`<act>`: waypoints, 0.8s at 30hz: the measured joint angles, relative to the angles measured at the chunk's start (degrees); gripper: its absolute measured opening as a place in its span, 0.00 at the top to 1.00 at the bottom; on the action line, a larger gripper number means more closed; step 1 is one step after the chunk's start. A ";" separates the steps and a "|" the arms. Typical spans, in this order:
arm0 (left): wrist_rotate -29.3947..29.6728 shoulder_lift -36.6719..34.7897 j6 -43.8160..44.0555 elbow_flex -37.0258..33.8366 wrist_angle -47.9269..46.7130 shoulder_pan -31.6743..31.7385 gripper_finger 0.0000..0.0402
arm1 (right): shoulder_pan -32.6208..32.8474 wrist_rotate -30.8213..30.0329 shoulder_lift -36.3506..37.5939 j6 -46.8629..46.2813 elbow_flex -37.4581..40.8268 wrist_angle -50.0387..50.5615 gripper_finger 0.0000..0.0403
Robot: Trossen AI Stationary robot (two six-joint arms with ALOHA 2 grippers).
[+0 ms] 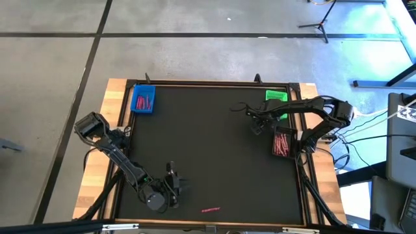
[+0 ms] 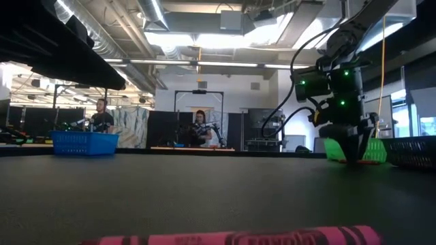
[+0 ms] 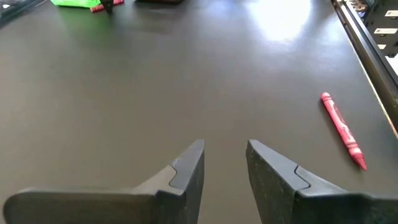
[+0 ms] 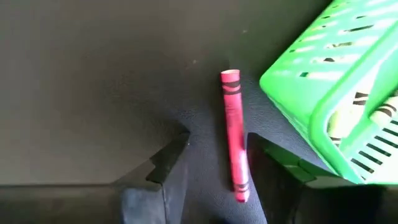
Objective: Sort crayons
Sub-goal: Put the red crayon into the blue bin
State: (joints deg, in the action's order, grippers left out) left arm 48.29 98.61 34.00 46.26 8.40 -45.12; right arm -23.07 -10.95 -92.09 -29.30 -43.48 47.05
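- The right end effector (image 4: 214, 165) is seen low over the desk just beside the green basket (image 1: 275, 97), its fingers parted; a red crayon (image 4: 234, 134) lies flat on the mat between them, and no grip on it can be made out.
- The left end effector (image 3: 225, 171) is held near the desk's front edge, fingers slightly apart with nothing between them.
- A second red crayon (image 1: 210, 209) lies alone on the mat near the front edge, off to the side of the left end effector.
- The blue basket (image 1: 143, 99) at the far left corner holds several pink-red crayons.
- Pale crayons with dark bands are glimpsed through the green basket's slotted wall in the right wrist view.
- A dark tray (image 1: 282, 143) at the right edge is filled with a bundle of reddish crayons.
- The desk (image 1: 114, 107) is wooden, covered by a black mat (image 1: 208, 149).
- In the low view, a workshop with ceiling lights is seen beyond, and two people (image 2: 200, 126) are seated at a distant bench.
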 joint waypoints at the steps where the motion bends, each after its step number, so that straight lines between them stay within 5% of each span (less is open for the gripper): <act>1: 0.00 0.00 0.00 0.00 0.00 0.00 0.72 | 0.02 0.68 0.35 0.38 -0.01 0.23 0.59; 10: 0.00 0.00 0.00 -0.01 0.01 0.00 0.72 | 0.17 6.81 2.26 1.45 -2.36 2.25 0.72; 24: 0.02 0.00 -0.02 -0.02 0.00 0.00 0.72 | 0.22 11.33 2.53 2.72 -1.23 -4.52 0.77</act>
State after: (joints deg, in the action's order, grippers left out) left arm 48.31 98.61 33.98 46.24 8.40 -45.12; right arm -22.85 0.38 -89.56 -26.58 -44.71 42.53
